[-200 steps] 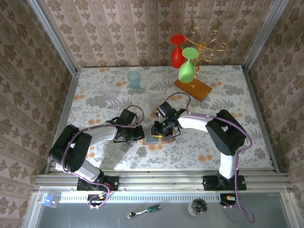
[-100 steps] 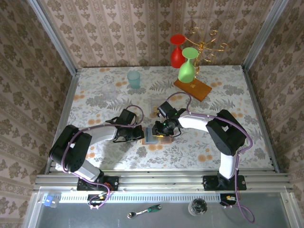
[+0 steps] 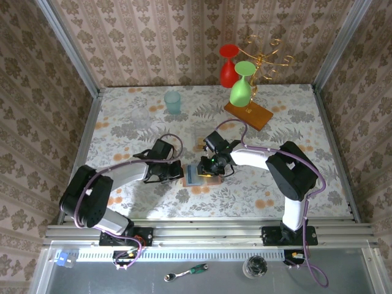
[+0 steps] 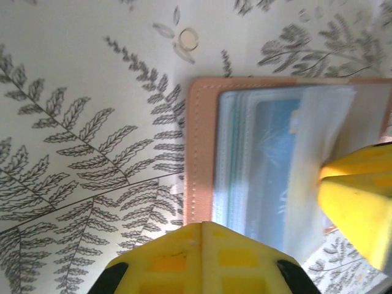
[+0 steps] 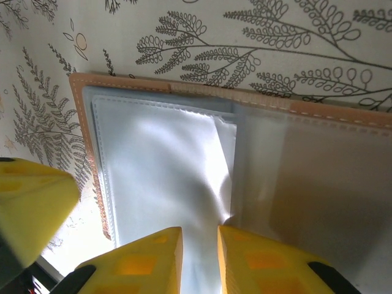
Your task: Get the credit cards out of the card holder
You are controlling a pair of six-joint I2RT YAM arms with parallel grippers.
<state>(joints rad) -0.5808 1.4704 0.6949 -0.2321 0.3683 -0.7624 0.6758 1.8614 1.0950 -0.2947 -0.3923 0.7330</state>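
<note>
The card holder (image 3: 195,176) lies open on the table between both grippers, tan leather edge (image 4: 202,153) round grey-blue panels (image 5: 159,177). A blue-teal credit card (image 4: 285,165) sits inside a clear sleeve on the side near my left gripper. My left gripper (image 4: 201,228) is shut, with its tips at the holder's tan border and nothing between them. My right gripper (image 5: 199,236) hovers over the pale sleeve, jaws a narrow gap apart, its right fingertip (image 5: 245,242) touching a crease in the plastic. In the top view the left gripper (image 3: 177,173) and the right gripper (image 3: 208,169) flank the holder.
A teal cup (image 3: 173,101) and a clear glass (image 3: 140,117) stand at the back left. At the back right an orange-brown wooden base (image 3: 248,115) carries a gold rack (image 3: 264,58), with a green glass (image 3: 241,90) and a red glass (image 3: 228,67) beside it.
My right gripper's jaws have narrowed a little over the sleeve. The left arm has shifted slightly to the left.
</note>
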